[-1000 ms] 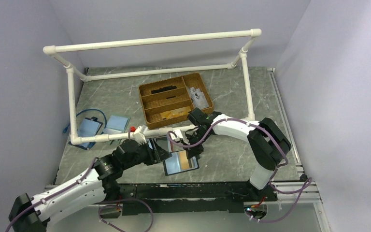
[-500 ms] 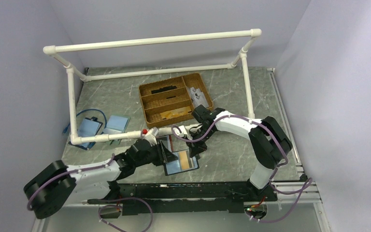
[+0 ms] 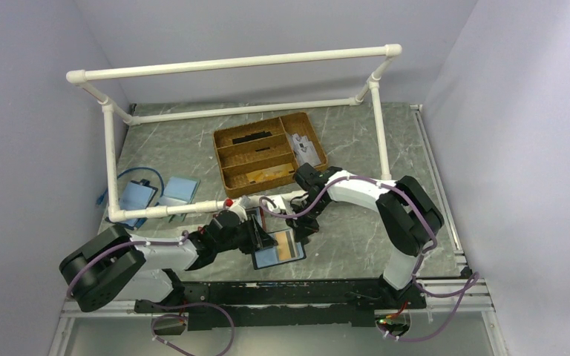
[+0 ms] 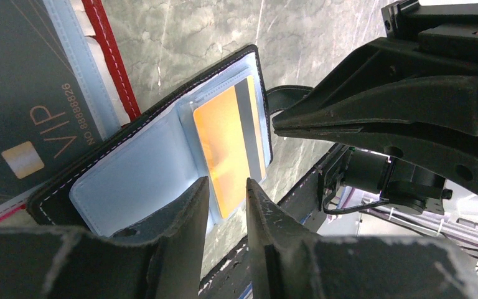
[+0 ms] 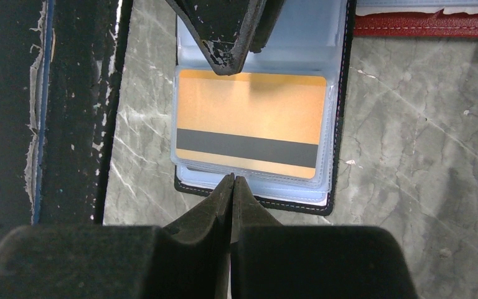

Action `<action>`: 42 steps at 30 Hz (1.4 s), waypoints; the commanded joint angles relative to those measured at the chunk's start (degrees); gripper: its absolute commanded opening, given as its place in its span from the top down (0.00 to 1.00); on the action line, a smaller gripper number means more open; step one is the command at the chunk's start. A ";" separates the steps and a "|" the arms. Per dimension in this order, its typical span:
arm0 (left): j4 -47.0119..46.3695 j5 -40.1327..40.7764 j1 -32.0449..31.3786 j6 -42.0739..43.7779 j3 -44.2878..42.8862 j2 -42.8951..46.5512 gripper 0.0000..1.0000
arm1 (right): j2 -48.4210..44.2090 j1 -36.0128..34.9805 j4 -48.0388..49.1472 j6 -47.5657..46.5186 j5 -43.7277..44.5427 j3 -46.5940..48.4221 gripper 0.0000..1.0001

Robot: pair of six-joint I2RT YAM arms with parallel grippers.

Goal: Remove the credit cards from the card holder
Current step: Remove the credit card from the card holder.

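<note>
The black-edged card holder point(image 3: 278, 251) lies open on the marble table near the front edge. Its light blue plastic sleeves show in the left wrist view point(image 4: 131, 180) and the right wrist view point(image 5: 255, 187). An orange card with a grey stripe point(image 5: 249, 115) sits in one clear sleeve point(image 4: 224, 143). My left gripper point(image 4: 227, 182) hovers over the sleeves, its jaws a narrow gap apart and empty point(image 3: 265, 239). My right gripper point(image 5: 232, 177) is shut, its tips at the holder's near sleeve edge point(image 3: 302, 228). I see no loose card outside the holder.
A red-edged holder point(image 4: 109, 56) with a dark grey VIP card point(image 4: 18, 124) lies right beside the black one. A wicker tray point(image 3: 271, 152) stands behind, inside a white pipe frame point(image 3: 234, 63). Blue items point(image 3: 137, 195) lie at the left. A black rail point(image 5: 56, 124) borders the table's front.
My left arm has folded back at the elbow and its gripper has moved right, over the holder's left half. My right gripper has shifted only slightly at the holder's far side.
</note>
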State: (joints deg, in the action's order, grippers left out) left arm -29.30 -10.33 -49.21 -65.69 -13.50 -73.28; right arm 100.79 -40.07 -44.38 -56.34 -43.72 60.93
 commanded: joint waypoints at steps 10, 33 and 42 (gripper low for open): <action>0.14 -1.36 0.04 -1.95 -3.30 -4.77 0.66 | 2.25 -2.18 1.21 2.70 2.86 2.57 0.96; 1.44 -0.89 0.17 -2.34 -2.15 -4.54 1.00 | 6.60 -3.89 3.26 13.79 -0.49 5.96 0.96; 4.96 0.39 1.27 -0.50 1.87 4.22 1.00 | 6.77 -2.60 2.92 13.44 2.49 5.91 0.94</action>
State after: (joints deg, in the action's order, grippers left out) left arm -25.89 -11.00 -48.51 -68.07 -12.84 -73.14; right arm 107.04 -42.98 -43.03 -42.59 -44.34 65.84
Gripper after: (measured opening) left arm 0.012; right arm 0.056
